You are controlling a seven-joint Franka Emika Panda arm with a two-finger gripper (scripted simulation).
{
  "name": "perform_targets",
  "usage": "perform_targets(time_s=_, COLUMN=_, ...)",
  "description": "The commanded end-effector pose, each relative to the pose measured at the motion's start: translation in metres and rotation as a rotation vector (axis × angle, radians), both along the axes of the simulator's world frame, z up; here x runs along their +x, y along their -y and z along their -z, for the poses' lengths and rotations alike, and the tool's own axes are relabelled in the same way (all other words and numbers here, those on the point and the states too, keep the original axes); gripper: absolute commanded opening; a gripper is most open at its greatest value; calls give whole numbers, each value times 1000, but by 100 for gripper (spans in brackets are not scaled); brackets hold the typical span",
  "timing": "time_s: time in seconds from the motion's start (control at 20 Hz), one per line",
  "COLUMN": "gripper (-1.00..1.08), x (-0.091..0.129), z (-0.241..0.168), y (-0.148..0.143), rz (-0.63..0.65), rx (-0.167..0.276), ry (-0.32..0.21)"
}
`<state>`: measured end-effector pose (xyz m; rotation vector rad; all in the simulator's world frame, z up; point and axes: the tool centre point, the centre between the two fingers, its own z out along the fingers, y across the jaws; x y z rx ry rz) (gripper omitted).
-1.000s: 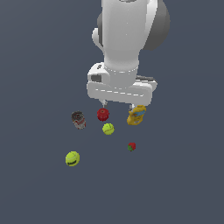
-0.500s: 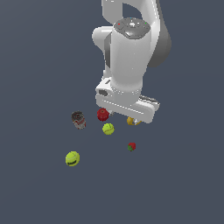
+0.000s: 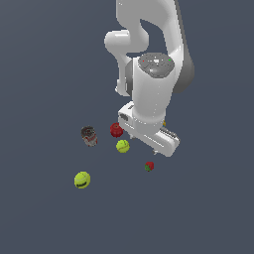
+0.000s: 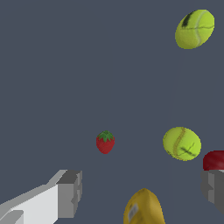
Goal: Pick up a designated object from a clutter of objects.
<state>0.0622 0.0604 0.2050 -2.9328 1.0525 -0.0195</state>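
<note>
Dark slate-blue tabletop (image 3: 39,74) fills both views, plain and unmarked, with a few small items scattered on it. At the middle of the wrist view lies the strawberry (image 4: 105,141), tiny, red, with a green leafy cap, apart from everything else; in the exterior view it sits just below the white arm's lower edge, toward the exterior view's right of the nearer tennis ball (image 3: 122,146). The end effector (image 4: 142,190) hangs above the surface with its 2 grey fingers (image 4: 70,193) spread wide and nothing between them; the strawberry lies ahead of them, untouched. A yellow bottle (image 4: 143,207) shows partly between the fingers in the wrist view, lower down on the surface. Beside the nearer tennis ball is a red knobbly round object (image 3: 116,130), and a dark can (image 3: 89,135) stands to the exterior view's left of that. The 2nd tennis ball (image 3: 82,179) rests well apart from the rest, nearest the camera.
</note>
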Motion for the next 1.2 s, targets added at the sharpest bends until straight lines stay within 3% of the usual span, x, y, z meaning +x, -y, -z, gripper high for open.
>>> perform_targets(time_s=0.0, gripper=100, x=3, z=12, y=-5, rz=63, rx=2, ry=-4)
perform_targets(time_s=1.15, gripper=100, x=11, z=117, y=-39, rz=582, rx=-8, ry=-26)
